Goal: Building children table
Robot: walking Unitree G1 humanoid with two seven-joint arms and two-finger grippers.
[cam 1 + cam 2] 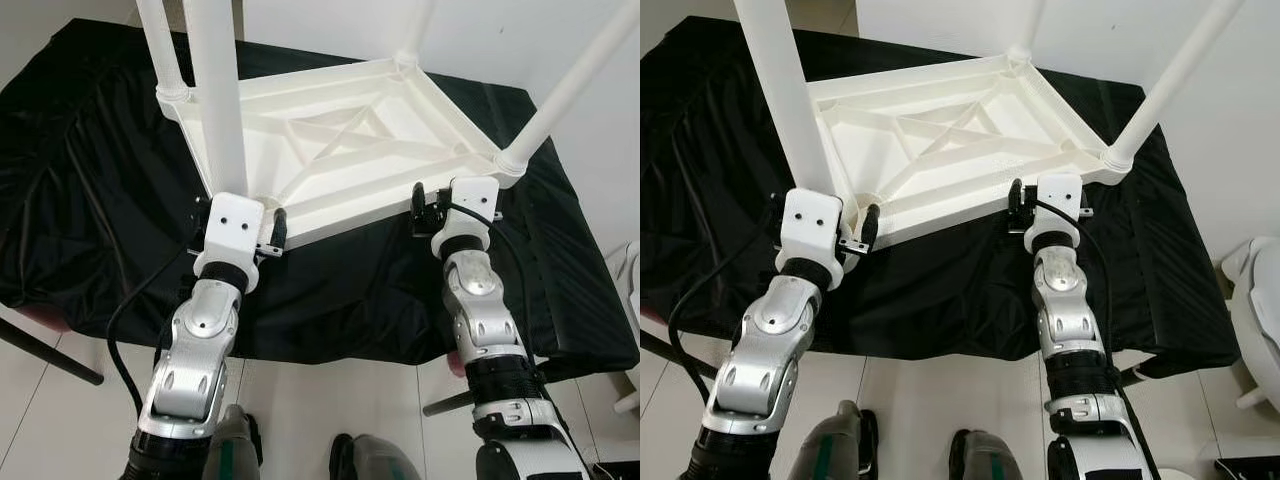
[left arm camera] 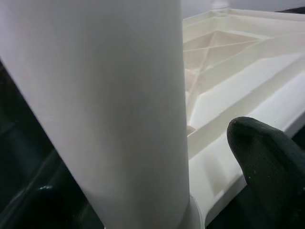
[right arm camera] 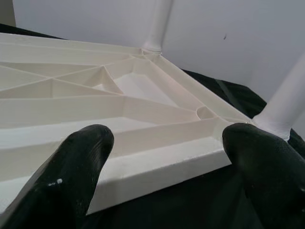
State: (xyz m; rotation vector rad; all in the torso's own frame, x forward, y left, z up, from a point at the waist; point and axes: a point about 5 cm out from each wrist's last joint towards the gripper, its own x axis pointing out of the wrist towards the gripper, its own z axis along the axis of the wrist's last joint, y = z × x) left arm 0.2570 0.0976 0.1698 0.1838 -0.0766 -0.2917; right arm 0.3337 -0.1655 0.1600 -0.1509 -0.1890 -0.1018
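Left pincer (image 1: 262,232) around leg (image 1: 215,95) (no writing).

The upturned white plastic table top (image 1: 340,140) has a smooth, faintly satin ribbed underside, and its round white plastic legs (image 1: 218,90) look equally smooth and matt. It lies on a black cloth cover (image 1: 90,180), wrinkled and matt, draped over the bench. The silver arms (image 1: 195,350) have a brushed metallic sheen. The black fingers (image 3: 71,176) look matt, rubbery and lightly speckled. The pale tiled floor (image 1: 330,400) is glossy.
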